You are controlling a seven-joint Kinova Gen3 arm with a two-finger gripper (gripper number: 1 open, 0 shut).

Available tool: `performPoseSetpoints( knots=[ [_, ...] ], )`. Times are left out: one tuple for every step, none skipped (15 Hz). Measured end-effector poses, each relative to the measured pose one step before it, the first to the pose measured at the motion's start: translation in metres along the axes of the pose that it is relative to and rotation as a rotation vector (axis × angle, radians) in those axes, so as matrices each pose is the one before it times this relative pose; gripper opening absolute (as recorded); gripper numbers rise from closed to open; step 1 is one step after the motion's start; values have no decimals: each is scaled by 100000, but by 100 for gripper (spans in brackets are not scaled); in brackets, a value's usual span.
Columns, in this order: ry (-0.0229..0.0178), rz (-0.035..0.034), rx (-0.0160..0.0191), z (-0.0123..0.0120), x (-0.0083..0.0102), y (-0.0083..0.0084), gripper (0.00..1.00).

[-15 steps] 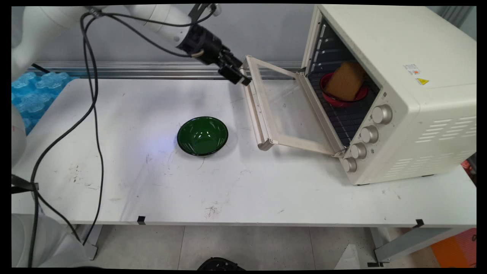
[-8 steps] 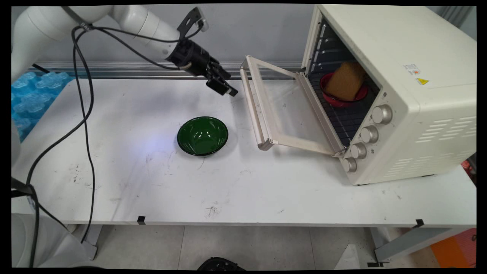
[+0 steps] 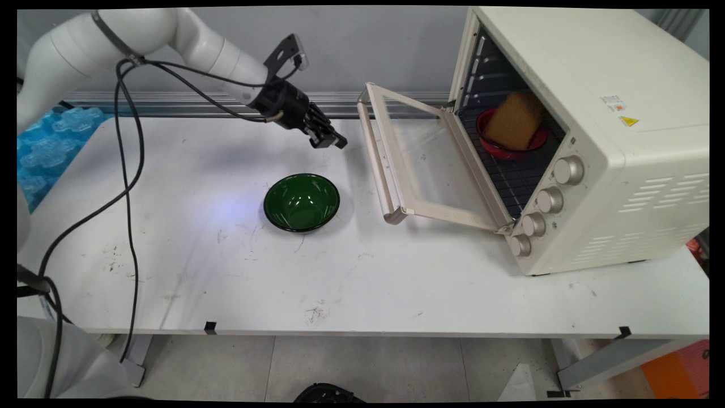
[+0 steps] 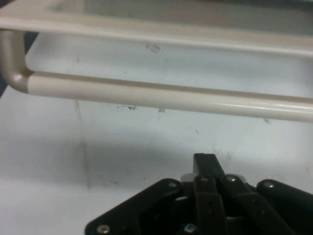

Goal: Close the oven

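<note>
A blue moulded tray (image 3: pixel 42 148) lies at the far left edge of the white table (image 3: pixel 226 272). Black cables (image 3: pixel 129 187) hang from the arm down past the table's left side.

The gripper (image 3: pixel 335 141) hovers above the table's rear centre, pointing toward the oven door handle (image 3: pixel 375 164) and clear of it. In the hand view the fingers (image 4: pixel 208 169) stand pressed together with no visible gap, and they hold nothing. The handle (image 4: pixel 161 95) runs across that view as a cream bar, with bare table between it and the fingertips.

A green bowl (image 3: pixel 301 202) stands upright on the table, nearer the camera than the gripper and well apart from it. Nothing shows inside the bowl.

To the right, the oven door (image 3: pixel 425 164) is folded down, its glass pane facing up. The cream toaster oven (image 3: pixel 612 141) stands at the table's right end. On its wire rack sits a red bowl (image 3: pixel 501 148) with a brown slice of bread (image 3: pixel 514 120) leaning in it. Four knobs (image 3: pixel 549 199) run along the oven's front panel.
</note>
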Motion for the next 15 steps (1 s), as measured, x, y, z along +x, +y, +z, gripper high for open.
performPoseSetpoints(
  knots=[
    [-16, 472, -96, 514, -121, -94, 0],
    [55, 436, -105, 539, -80, -110, 0],
    [106, 407, -172, 499, -45, -84, 0],
    [185, 503, -193, 612, -31, -109, 0],
    [187, 438, -199, 533, -17, -89, 0],
    [121, 372, -178, 382, -12, -58, 0],
    [206, 687, -321, 665, 4, -100, 0],
    [200, 613, -272, 585, 7, -93, 0],
    [132, 435, -202, 384, 8, -57, 0],
    [198, 666, -362, 587, 18, -82, 0],
    [135, 546, -280, 423, 13, -51, 0],
    [171, 950, -488, 715, 24, -86, 0],
    [117, 741, -403, 565, 24, -59, 0],
    [175, 752, -377, 594, 30, -63, 0],
    [163, 601, -281, 496, 50, -58, 0]
  ],
)
